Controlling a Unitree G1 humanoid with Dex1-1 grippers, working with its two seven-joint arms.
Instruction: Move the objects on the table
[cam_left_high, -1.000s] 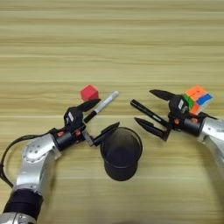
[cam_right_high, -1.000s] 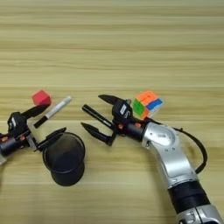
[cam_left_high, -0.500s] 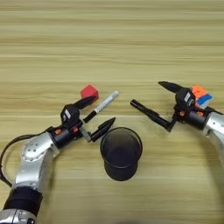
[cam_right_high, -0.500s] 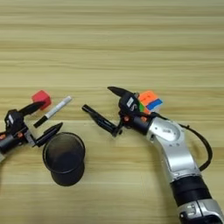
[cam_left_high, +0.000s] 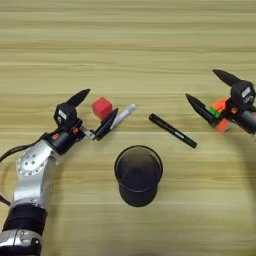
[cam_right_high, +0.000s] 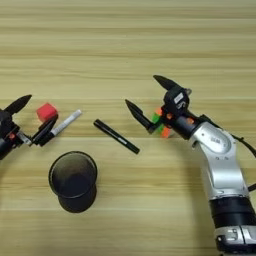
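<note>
Now | left gripper (cam_left_high: 93, 114) fingers spread wide around small red cube (cam_left_high: 102, 107) | slim black marker (cam_left_high: 172, 131) lies diagonal between arms | right gripper (cam_right_high: 149, 101) wide, empty

puzzle cube (cam_right_high: 161, 124): mostly hidden behind right tool (cam_right_high: 145, 99) | white marker (cam_left_high: 120, 115): cap end hidden by left tool (cam_left_high: 94, 114) finger

Light wood table (cam_left_high: 128, 40) with stripey plank grain, bright red cube (cam_left_high: 102, 107), white marker with black cap (cam_left_high: 119, 116), all-black marker (cam_left_high: 172, 130), black mesh cup (cam_left_high: 138, 175), orange-green puzzle cube (cam_right_high: 162, 122).
</note>
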